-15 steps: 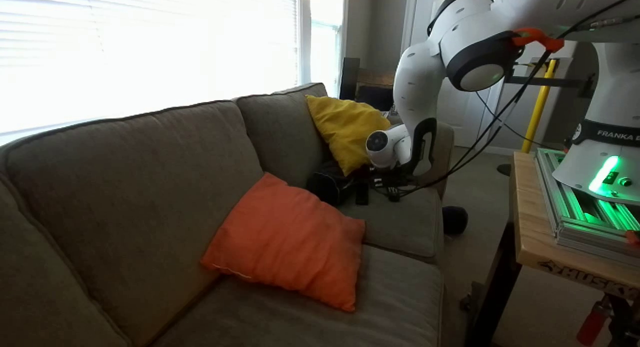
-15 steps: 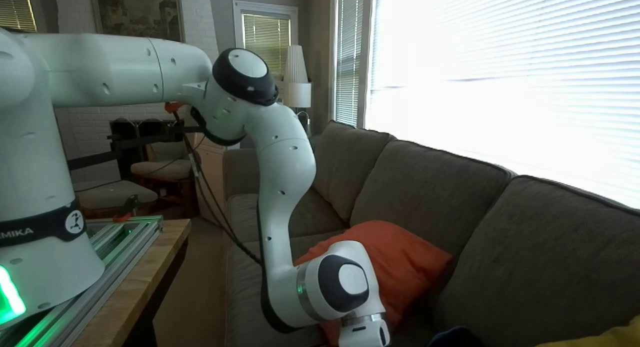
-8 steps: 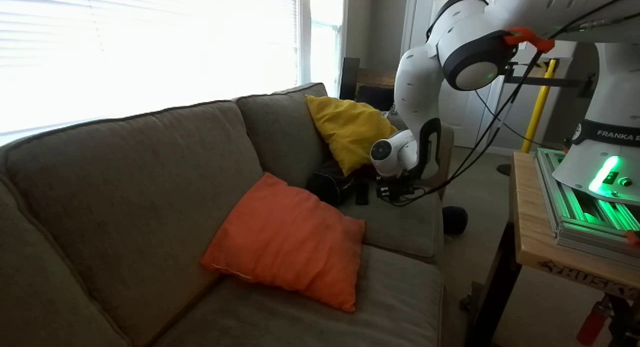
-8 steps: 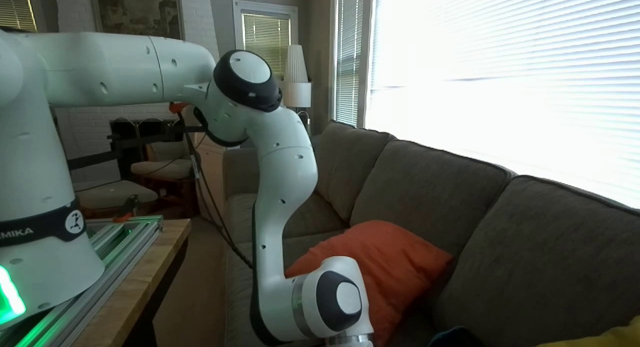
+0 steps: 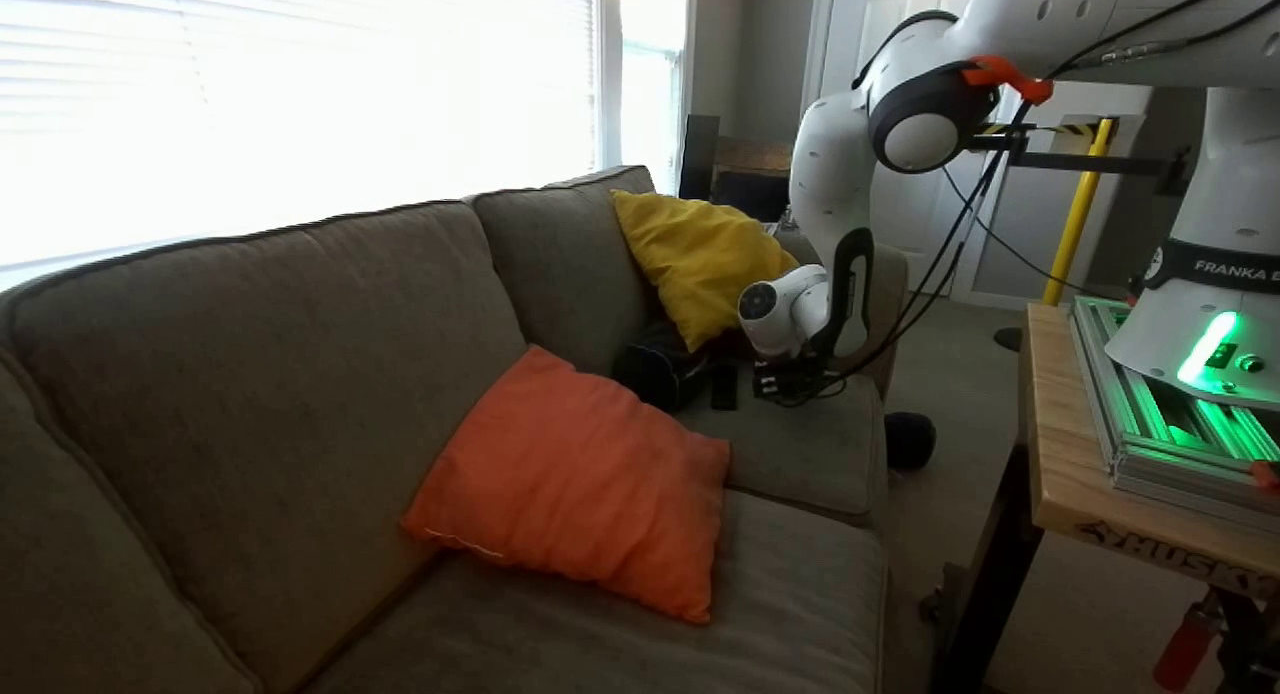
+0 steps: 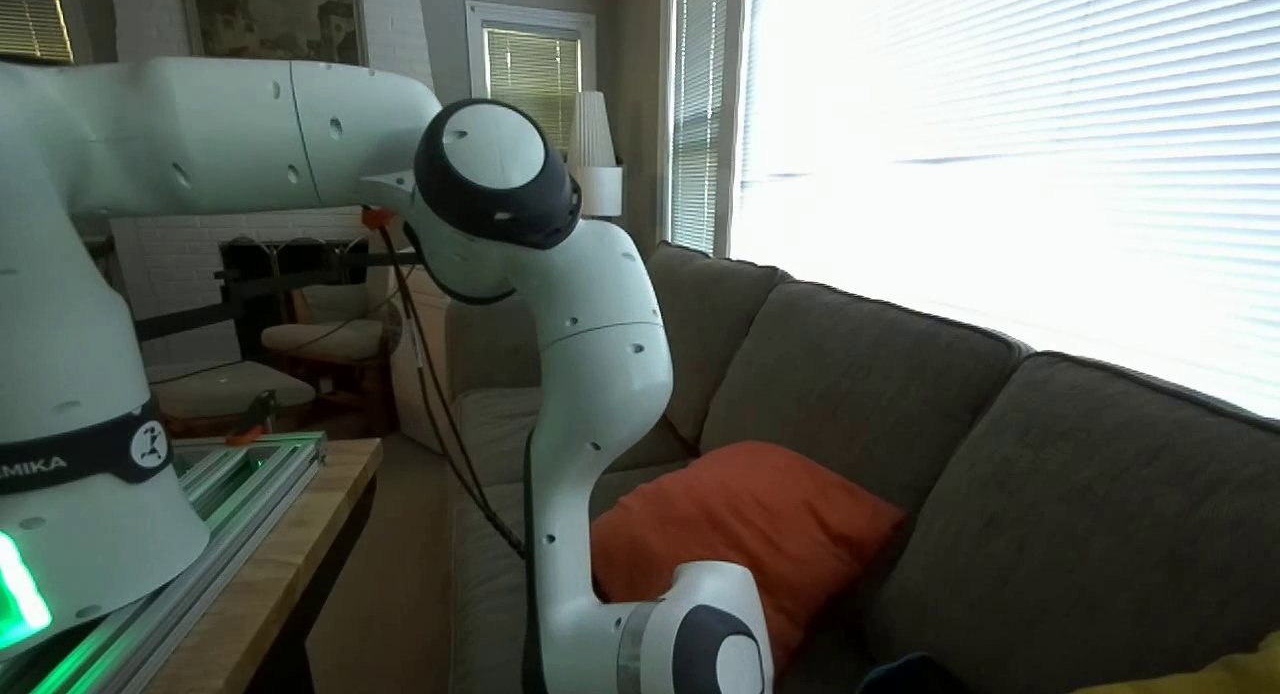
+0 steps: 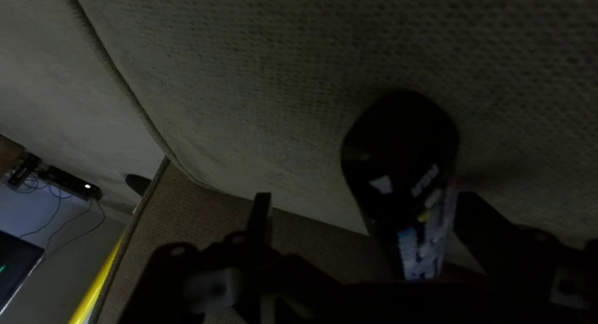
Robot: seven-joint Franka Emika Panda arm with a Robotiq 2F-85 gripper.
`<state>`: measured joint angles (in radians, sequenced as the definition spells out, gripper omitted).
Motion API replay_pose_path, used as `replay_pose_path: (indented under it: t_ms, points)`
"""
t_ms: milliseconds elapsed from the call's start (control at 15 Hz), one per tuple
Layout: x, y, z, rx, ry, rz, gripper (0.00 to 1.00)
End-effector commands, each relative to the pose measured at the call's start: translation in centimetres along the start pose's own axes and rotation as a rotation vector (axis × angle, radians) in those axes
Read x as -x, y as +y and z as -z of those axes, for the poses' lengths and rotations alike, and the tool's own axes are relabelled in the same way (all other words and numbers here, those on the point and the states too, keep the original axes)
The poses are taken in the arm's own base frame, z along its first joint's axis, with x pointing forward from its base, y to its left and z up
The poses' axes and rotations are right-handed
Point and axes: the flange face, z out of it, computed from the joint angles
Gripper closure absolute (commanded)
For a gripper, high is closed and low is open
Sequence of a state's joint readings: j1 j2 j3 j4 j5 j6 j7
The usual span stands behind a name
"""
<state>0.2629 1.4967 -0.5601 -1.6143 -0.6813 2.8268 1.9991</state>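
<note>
In the wrist view my gripper point(image 7: 363, 200) stands open, its dark fingers point(image 7: 259, 214) wide apart. Between them, closer to the right-hand finger, is a black, glossy, rounded object point(image 7: 399, 137) with pale and coloured patches on its lower part. It looks like a remote; whether the right-hand finger touches it I cannot tell. Behind it lies the grey couch cushion point(image 7: 243, 95). In an exterior view the gripper point(image 5: 790, 382) is low over the far couch seat, beside a dark flat object point(image 5: 725, 386). The fingers are too dark there to make out.
An orange pillow point(image 5: 575, 484) lies on the couch nearer that camera. A yellow pillow point(image 5: 700, 264) leans on the backrest, with a black bundle point(image 5: 652, 366) below it. The wooden robot table point(image 5: 1150, 534) stands opposite. Cables point(image 5: 930, 304) hang from the arm.
The hand has come down towards the couch seat, mostly in the earlier half second, and has dropped partly out of an exterior view. The elbow has shifted too. Pillows and dark objects have not moved.
</note>
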Motion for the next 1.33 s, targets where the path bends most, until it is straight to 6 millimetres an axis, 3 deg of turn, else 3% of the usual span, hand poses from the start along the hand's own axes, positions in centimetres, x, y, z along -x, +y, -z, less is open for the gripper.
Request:
replay_pose_path:
  t_ms: [0,400,1267]
  points:
    - [-0.8,-1.9,-0.2,-0.009,0.007,0.021,0.0]
    - [-0.9,-3.0,-0.2,0.0,0.009,0.03,0.0]
    - [0.8,-1.5,-1.6,0.023,-0.022,0.064,0.0]
